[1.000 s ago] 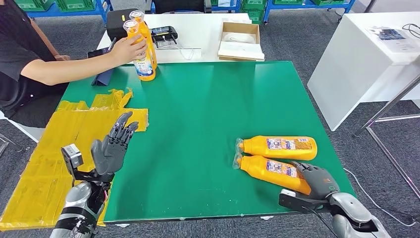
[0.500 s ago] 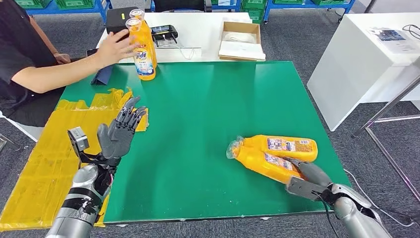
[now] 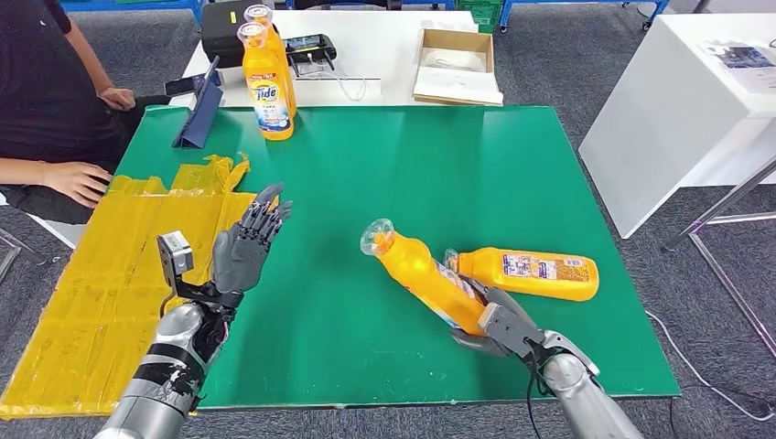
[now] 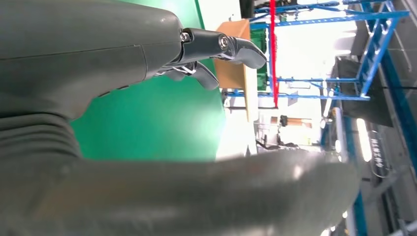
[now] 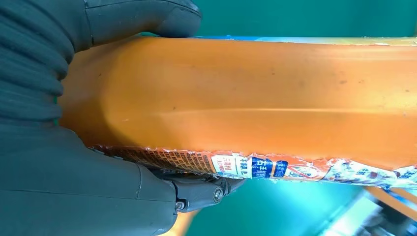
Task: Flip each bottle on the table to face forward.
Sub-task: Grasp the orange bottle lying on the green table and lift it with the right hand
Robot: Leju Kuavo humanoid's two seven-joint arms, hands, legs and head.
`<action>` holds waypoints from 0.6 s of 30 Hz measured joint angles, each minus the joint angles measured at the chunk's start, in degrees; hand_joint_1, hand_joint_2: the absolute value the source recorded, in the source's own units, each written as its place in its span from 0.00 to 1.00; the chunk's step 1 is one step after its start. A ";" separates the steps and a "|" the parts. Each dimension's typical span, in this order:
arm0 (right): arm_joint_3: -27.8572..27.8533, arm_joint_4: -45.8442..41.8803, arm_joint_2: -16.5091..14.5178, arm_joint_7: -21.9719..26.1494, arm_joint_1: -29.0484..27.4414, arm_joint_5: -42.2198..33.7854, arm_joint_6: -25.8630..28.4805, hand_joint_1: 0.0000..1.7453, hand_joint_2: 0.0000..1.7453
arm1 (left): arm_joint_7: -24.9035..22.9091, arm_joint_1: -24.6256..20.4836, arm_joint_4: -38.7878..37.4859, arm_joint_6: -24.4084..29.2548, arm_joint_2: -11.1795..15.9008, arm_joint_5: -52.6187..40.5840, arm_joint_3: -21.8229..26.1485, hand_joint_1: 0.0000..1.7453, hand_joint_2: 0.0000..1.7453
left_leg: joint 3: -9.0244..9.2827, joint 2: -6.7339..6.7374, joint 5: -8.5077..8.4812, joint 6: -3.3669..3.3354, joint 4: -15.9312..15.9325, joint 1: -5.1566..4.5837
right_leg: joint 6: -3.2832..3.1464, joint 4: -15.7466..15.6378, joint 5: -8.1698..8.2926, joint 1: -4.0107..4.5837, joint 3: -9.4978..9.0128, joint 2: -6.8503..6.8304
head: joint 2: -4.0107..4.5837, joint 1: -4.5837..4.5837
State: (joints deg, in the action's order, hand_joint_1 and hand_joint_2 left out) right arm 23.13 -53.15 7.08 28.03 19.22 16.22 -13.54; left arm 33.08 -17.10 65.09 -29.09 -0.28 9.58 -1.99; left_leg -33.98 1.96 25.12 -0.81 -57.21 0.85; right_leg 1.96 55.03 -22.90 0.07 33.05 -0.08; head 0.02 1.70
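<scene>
My right hand [image 3: 490, 322] grips the base of an orange detergent bottle [image 3: 423, 276] and holds it tilted above the green table [image 3: 366, 183], cap end up and pointing far left. In the right wrist view the thumb [image 5: 142, 19] and fingers wrap the orange bottle [image 5: 255, 98]. A second orange bottle [image 3: 531, 273] lies on its side just right of it, label up. Two more orange bottles [image 3: 267, 84] stand upright at the table's far left corner. My left hand [image 3: 242, 251] hovers open over the table's left part, fingers spread, seen close in the left wrist view [image 4: 147, 54].
A person sits at the left, one hand [image 3: 78, 180] resting by the yellow sheet [image 3: 119, 274]. A blue tablet stand [image 3: 197, 119] leans at the far left edge. Behind is a white table with a cardboard box [image 3: 458, 66]. A white counter [image 3: 677, 101] stands right.
My right hand has lifted its bottle off the table and swung the cap end up and leftward. The person let go of the upright bottles and drew the arm back. My left hand moved slightly sideways.
</scene>
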 joint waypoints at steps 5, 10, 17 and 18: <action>0.34 -0.78 -2.44 -0.25 1.35 -0.47 0.52 1.00 1.00 | -0.45 0.11 0.03 0.33 -0.42 -0.13 -0.72 0.00 1.00 | -0.16 -0.18 0.00 0.00 0.00 -0.05 | 0.00 0.00 -0.02 -0.06 0.10 -0.17 | 0.00 0.00; 0.78 -1.02 -4.96 -1.60 3.78 -0.81 1.29 1.00 1.00 | -0.85 0.71 0.64 0.78 -0.89 0.01 -1.34 0.00 1.00 | -0.26 -0.16 -0.01 0.00 0.00 -0.08 | 0.00 0.01 -0.01 -0.09 0.21 -0.17 | 0.00 -0.01; 3.52 -0.96 -10.36 -4.22 8.50 0.33 2.72 1.00 1.00 | -1.70 0.95 1.57 1.70 -2.09 -0.02 -2.20 0.00 1.00 | -0.31 -0.19 -0.08 0.00 0.00 -0.07 | 0.00 0.05 -0.02 -0.08 0.30 -0.18 | 0.00 -0.01; 4.02 -0.87 -10.98 -4.38 9.04 0.46 2.98 1.00 1.00 | -1.85 0.95 1.57 1.62 -2.20 0.08 -2.32 0.00 1.00 | -0.33 -0.19 -0.09 0.01 0.00 -0.07 | 0.00 0.06 -0.02 -0.08 0.32 -0.18 | 0.00 0.00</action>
State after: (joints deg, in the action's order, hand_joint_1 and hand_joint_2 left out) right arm 27.15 -54.02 -3.91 23.65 28.26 16.68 -10.57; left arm 31.23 -16.15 66.66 -27.46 -2.48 9.66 -4.31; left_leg -34.30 1.77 25.03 -0.80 -57.21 0.78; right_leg 1.96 55.09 -22.92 -0.01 33.37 -0.26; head 0.02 1.70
